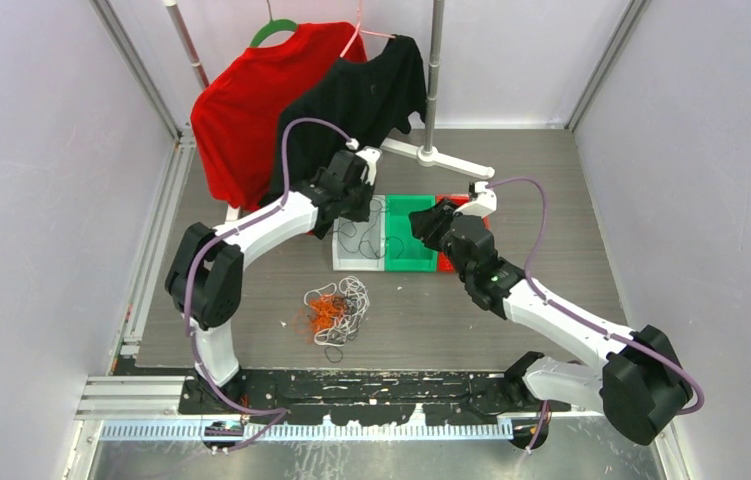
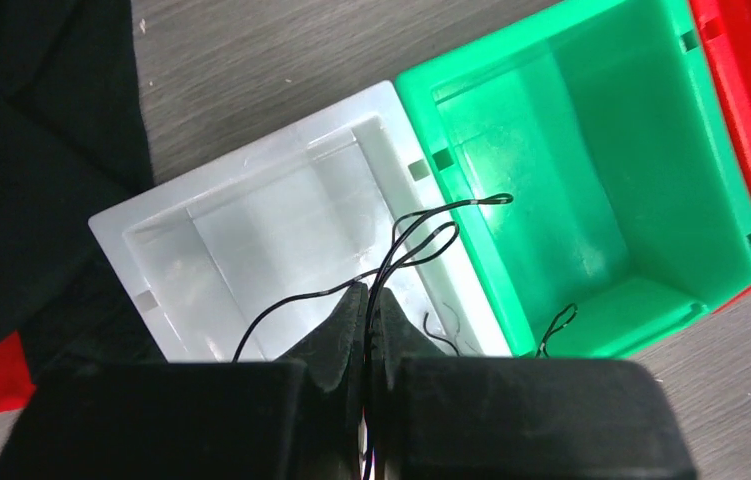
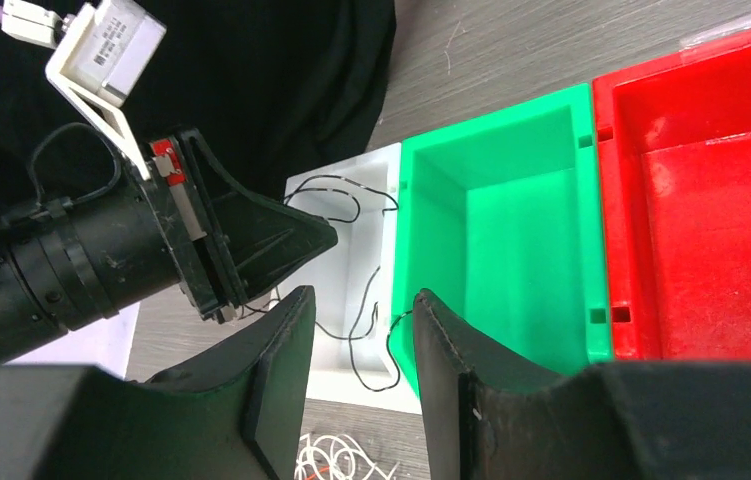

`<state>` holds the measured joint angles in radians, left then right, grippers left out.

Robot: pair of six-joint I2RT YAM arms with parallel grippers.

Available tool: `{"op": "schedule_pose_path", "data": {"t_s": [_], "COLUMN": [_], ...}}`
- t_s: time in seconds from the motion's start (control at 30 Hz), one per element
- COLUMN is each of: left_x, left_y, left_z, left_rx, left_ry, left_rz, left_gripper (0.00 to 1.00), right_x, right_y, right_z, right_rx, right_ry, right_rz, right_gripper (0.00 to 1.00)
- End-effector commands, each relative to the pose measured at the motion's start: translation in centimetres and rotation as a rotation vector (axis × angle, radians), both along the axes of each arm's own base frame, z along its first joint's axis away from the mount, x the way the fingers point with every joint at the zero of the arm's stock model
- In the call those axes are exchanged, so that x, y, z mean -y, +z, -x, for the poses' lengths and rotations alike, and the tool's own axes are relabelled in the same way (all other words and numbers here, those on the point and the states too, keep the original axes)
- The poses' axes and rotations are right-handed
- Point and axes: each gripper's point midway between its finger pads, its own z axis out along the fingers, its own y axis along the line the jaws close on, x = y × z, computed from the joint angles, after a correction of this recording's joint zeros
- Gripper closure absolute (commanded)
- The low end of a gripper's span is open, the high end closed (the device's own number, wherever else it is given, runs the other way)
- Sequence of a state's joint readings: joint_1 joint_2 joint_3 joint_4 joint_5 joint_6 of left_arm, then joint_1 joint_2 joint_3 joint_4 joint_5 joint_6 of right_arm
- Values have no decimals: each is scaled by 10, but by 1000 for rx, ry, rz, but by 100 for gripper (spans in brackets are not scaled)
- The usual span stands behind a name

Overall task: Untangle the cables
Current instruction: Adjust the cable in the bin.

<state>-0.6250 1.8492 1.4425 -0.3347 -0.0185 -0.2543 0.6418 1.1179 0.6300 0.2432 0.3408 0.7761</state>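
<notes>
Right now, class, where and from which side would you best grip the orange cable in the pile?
Probably its left edge, from above on the left: there the orange cable lies bare, while white cable loops tangle with its right side.

White arms (image 1: 273, 222), black joints (image 1: 213, 285); purple hoses (image 1: 313, 120)

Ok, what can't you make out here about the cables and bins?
- Left wrist view: lower run of the black cable, hidden behind the shut left end effector.
- Top view: which strands cross in the orange and white pile, too small.
- Right wrist view: that pile is cut by the bottom edge, the red bin by the right edge.
- Top view: far part of the white bin, under the left arm.
</notes>
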Motion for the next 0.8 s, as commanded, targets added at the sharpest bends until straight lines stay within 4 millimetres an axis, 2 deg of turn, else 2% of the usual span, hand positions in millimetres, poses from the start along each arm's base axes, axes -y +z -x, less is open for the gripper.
{"op": "schedule_pose_path", "data": {"t_s": [0.0,0.03,0.07,0.1,0.13,0.17,0.33,0.5,0.53,0.57,0.67,0.77], "left_x": [-4,-7,-9,-9,-11,-10,-10,-9,-9,-9,-11,-7], "left_y": [-3,-5,-7,-8,-7,-4,18,38,43,48,51,55], "left_z": [-8,-11,-12,-13,-14,-14,-9,4,8,11,22,26], "left_rx": [50,63,67,67,67,70,102,30,6,-18,-70,-49], "left_ry": [21,20,14,1,-10,-28,-108,-193,-213,-233,-268,-263], "left_rz": [-42,-60,-75,-85,-97,-96,-74,-1,26,51,86,144], "left_gripper": [96,91,80,63,54,50,37,29,12,8,5,5], "right_x": [1,0,-1,-2,-5,-8,-11,-13,-13,-13,-16,-23], "right_y": [18,18,16,16,15,15,19,20,20,20,22,25], "right_z": [-3,-4,-5,-6,-6,-5,-7,-8,-8,-8,-8,-8], "right_rx": [44,43,39,38,36,33,35,26,23,22,20,17], "right_ry": [1,3,3,2,18,34,41,51,53,54,67,88], "right_rz": [-28,-29,-27,-29,-33,-37,-39,-32,-27,-24,-26,-47], "right_gripper": [54,54,54,54,54,54,55,56,56,57,57,56]}}
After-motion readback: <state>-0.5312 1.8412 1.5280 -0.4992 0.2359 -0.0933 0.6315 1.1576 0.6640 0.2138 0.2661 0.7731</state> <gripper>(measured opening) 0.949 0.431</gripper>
